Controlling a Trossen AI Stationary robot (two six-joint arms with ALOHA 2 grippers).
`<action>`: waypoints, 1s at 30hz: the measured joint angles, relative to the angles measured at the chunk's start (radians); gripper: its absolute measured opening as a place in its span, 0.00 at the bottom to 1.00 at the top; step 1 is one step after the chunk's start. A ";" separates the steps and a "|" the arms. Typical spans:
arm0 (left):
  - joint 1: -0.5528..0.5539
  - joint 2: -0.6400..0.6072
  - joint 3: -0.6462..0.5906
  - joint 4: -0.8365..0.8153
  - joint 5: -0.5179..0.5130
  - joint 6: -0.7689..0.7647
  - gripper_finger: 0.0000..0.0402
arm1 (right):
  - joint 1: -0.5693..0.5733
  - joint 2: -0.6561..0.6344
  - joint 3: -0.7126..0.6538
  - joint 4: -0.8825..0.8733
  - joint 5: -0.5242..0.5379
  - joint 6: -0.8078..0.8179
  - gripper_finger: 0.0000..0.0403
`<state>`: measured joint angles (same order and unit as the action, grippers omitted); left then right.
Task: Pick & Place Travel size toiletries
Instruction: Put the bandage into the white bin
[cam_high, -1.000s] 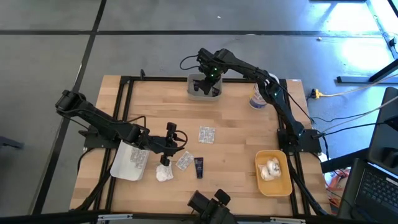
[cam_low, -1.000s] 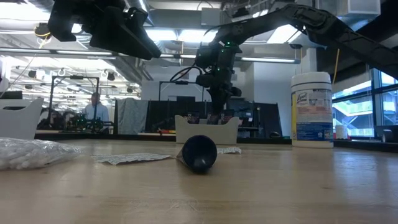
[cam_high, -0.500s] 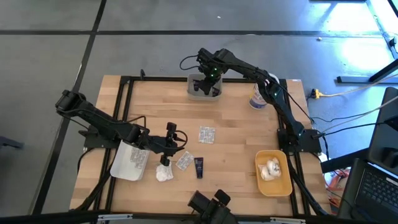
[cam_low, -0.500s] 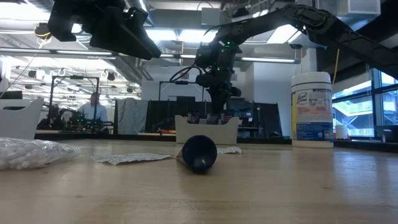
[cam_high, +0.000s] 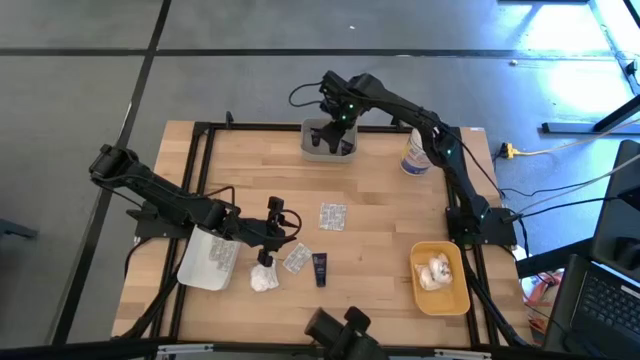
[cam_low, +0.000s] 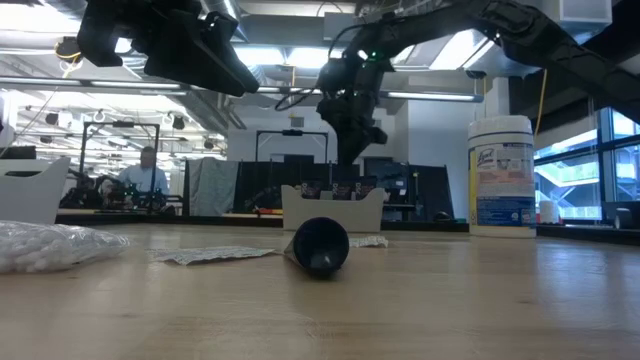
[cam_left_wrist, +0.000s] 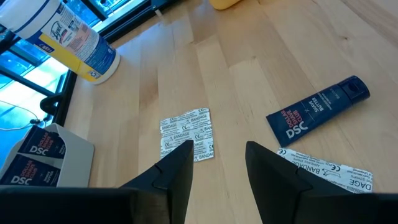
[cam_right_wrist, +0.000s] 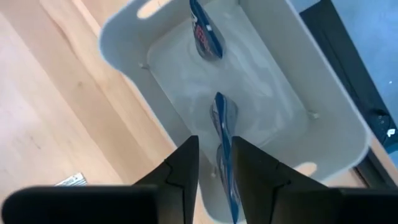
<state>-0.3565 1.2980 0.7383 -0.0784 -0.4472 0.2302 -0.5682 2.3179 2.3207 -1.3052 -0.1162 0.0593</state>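
Dark tube (cam_right_wrist: 222, 134) stands on its edge inside the grey tray (cam_right_wrist: 323, 134), seen between the fingers of the right gripper (cam_right_wrist: 214, 163). A second tube (cam_right_wrist: 204, 34) leans at the tray's other end. Right gripper fingers stand slightly apart, with a narrow gap on each side of the tube; it looks let go, not clamped, though the contact low down is hard to judge. In the high view the right gripper (cam_high: 338, 112) hangs over the grey tray (cam_high: 312, 150) at the table's far edge, so this reads as the drop-off bin for tubes.

Sorting seems to go by kind: white puffy bundles (cam_high: 434, 271) lie in the yellow tray (cam_high: 452, 301) at the near right, and a white tray (cam_high: 192, 272) sits at the near left under the left arm.

Still loose on the wood mid-table: a silvery packet (cam_high: 332, 216), another packet (cam_high: 296, 259), a dark tube (cam_high: 320, 268) and a white bundle (cam_high: 264, 280).

The left gripper (cam_left_wrist: 216, 163) hovers over this cluster, fingers apart and empty, with the packet (cam_left_wrist: 186, 134) just past its tips and the tube (cam_left_wrist: 317, 116) to one side.

Room: open wood between the cluster and the grey tray. The tall white jar (cam_high: 416, 155) stands near the tray on the right arm's side; a withdrawal should likely rise straight up first to clear the tray wall.
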 joint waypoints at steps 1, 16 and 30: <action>0.000 0.000 0.000 0.000 0.000 0.000 0.36 | 0.000 -0.010 0.000 0.000 0.000 -0.001 0.24; 0.000 0.000 0.000 0.000 0.000 0.000 0.36 | 0.083 -0.183 0.000 -0.066 0.003 -0.012 0.12; 0.000 0.000 0.000 0.000 0.000 0.000 0.36 | 0.303 -0.323 0.000 -0.187 0.083 0.054 0.04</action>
<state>-0.3565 1.2976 0.7383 -0.0784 -0.4469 0.2302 -0.2656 1.9945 2.3207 -1.4918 -0.0335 0.1136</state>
